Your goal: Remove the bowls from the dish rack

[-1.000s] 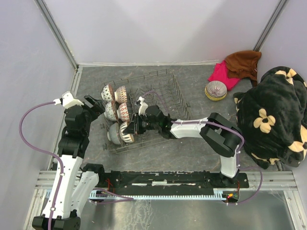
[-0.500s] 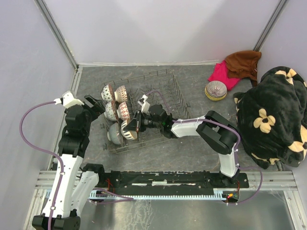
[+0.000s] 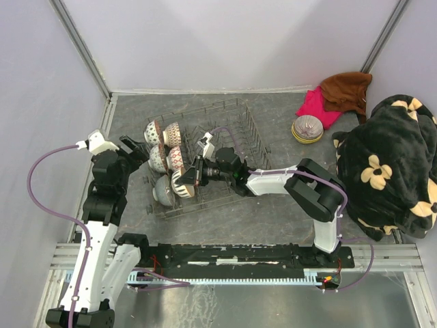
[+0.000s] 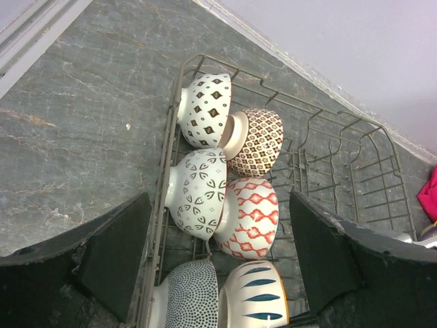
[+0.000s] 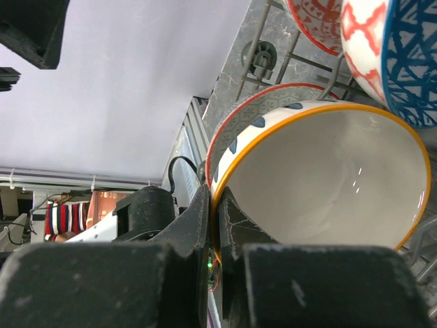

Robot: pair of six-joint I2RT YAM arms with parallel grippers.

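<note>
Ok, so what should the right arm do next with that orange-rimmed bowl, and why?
Probably lift it straight up out of the dish rack. The right gripper pinches the rim of the orange-rimmed bowl, and neighbouring bowls sit close beside it, so a sideways pull could knock them.

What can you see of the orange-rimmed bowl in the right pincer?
A glossy ceramic bowl, white outside with dark blue leaf marks, orange rim, pale inside. It stands on edge in the dish rack's near-left corner, mouth toward the right. The right pincer is shut on its rim; a red-rimmed bowl sits behind it.
</note>
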